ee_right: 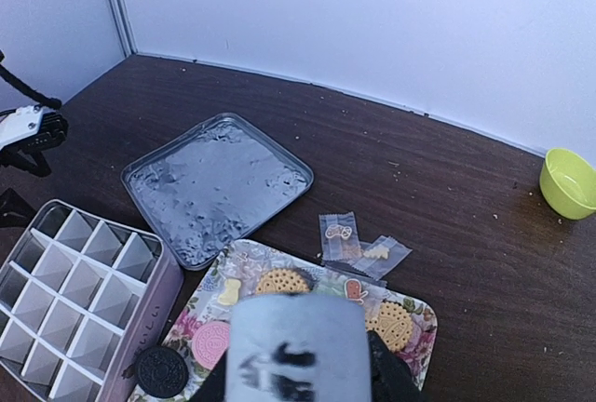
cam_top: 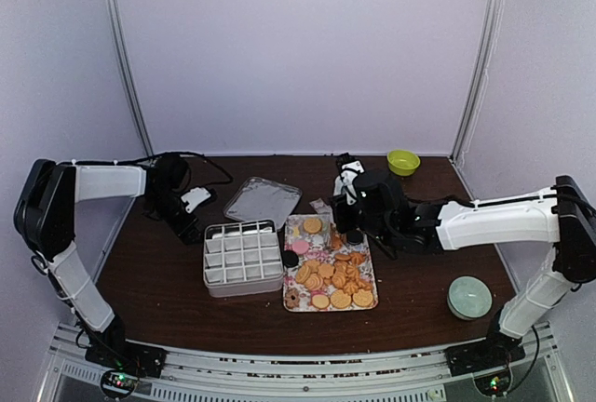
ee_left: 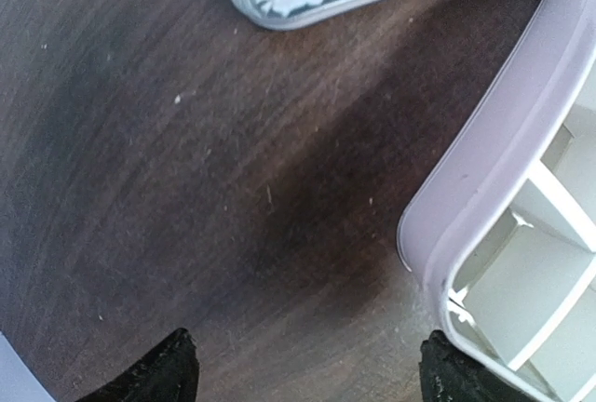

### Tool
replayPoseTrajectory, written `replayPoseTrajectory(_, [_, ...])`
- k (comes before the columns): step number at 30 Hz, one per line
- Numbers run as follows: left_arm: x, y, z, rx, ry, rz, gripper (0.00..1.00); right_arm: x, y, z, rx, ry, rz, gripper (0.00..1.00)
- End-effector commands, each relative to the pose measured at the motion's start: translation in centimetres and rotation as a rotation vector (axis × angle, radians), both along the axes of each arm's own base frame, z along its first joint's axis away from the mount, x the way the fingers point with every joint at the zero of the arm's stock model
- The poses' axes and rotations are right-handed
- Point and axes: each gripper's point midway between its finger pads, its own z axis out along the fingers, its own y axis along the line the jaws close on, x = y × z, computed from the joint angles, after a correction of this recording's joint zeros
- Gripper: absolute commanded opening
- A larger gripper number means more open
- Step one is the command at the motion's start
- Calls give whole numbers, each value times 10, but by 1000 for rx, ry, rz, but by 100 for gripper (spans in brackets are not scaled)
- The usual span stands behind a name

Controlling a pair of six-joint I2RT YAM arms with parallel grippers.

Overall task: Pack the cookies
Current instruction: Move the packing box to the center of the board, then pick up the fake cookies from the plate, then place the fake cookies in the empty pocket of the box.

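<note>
Closest to its own lens, the right claw showed a pale thing held between its fingers. From above it hung over the far end of the tray. It was partly closed; whether it was carrying a cookie I cannot tell. The left claw stood wide apart and empty, its black fingertips low over bare wood just off the far left corner of the box.

The dark brown bench carried everything. Largest on it was the pale divided box, in the middle toward the near edge. Every compartment that showed was empty. Just beside its right wall lay the floral tray. Beyond the box, toward the far edge, a silver lid lay flat. A round pale-green tin sat toward the near right corner, and a small green bowl sat in the far right corner.

The cookies lay on the tray, mostly golden and crowded toward its near end. A pink one was on the side nearest the box, and a dark one sat at the tray's edge close against the box wall. Two small clear packets rested on the wood just past the tray's far edge.

By my reading the packing had barely begun. No cookie was in any cell, so the whole pile remained to be moved across, and the lid presumably had to go on afterwards.
</note>
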Motion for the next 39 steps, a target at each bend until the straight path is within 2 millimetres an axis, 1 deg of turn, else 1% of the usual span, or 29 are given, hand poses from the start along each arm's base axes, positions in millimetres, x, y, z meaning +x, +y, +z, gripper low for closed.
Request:
replayPoseTrajectory(1, [21,-19,13,-43,-59,-11,85,-10,-4,22,43,-12,24,23])
replayPoseTrajectory(4, [21,-29,16,-66,-50,-22,85,-16,-2,35,67,-23,44,23])
replayPoseTrajectory(9, [14,-48,21,-98,-43,-67,84,-25,15,61,100,-50,93,22])
replayPoseTrajectory(12, [5,-63,26,-149,-24,-97,85,-33,30,78,120,-68,132,22])
replayPoseTrajectory(15, [-8,-76,29,-192,8,-140,84,-41,48,97,163,-86,177,22])
replayPoseTrajectory(16, [-14,-80,31,-213,25,-152,83,-44,55,107,185,-96,191,22])
replayPoseTrajectory(18, [-24,-84,33,-247,51,-171,82,-48,67,119,219,-104,219,21])
replayPoseTrajectory(21, [-39,-87,37,-284,73,-207,82,-55,88,132,269,-110,268,21])
replayPoseTrajectory(24, [-54,-86,40,-302,97,-237,82,-59,108,138,306,-109,307,22])
replayPoseTrajectory(26, [-58,-78,42,-292,107,-229,82,-59,120,137,319,-107,328,22])
replayPoseTrajectory(28, [-52,-61,49,-297,96,-178,82,-56,132,135,321,-105,339,22])
replayPoseTrajectory(32, [-35,-13,66,-345,52,-24,81,-46,153,128,317,-116,347,22])
replayPoseTrajectory(33, [-34,-1,67,-341,43,4,81,-44,159,131,318,-129,354,23])
replayPoseTrajectory(34, [-34,5,67,-331,37,8,81,-41,165,125,307,-130,356,22])
replayPoseTrajectory(36, [-41,14,63,-310,34,18,81,-36,175,123,304,-141,361,23])
replayPoseTrajectory(38, [-46,17,58,-300,41,21,81,-30,184,120,303,-150,366,23])
replayPoseTrajectory(39, [-49,16,56,-300,47,22,81,-28,188,121,308,-159,366,23])
